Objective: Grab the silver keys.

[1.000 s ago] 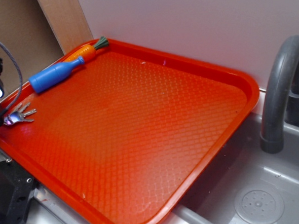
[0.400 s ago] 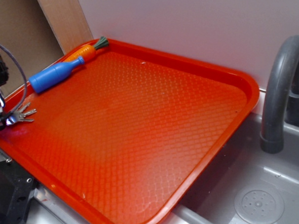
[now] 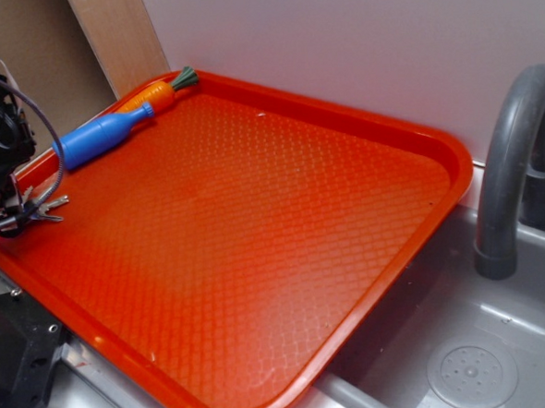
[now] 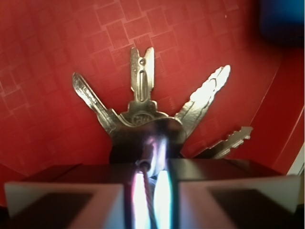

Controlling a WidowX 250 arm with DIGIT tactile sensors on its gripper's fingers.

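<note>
Black gripper [image 4: 150,183] jaws sit nearly together, pinching the heads of the silver keys [image 4: 147,119], whose blades fan out over the orange tray [image 3: 257,260] at its left edge. Beyond lie a blue bottle [image 3: 102,136] and toy carrot [image 3: 159,93] by the far rim.

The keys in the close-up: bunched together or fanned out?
Fanned out. In the wrist view the silver keys spread like fingers over the red tray, four blades showing, their heads gathered at the gripper.
</note>
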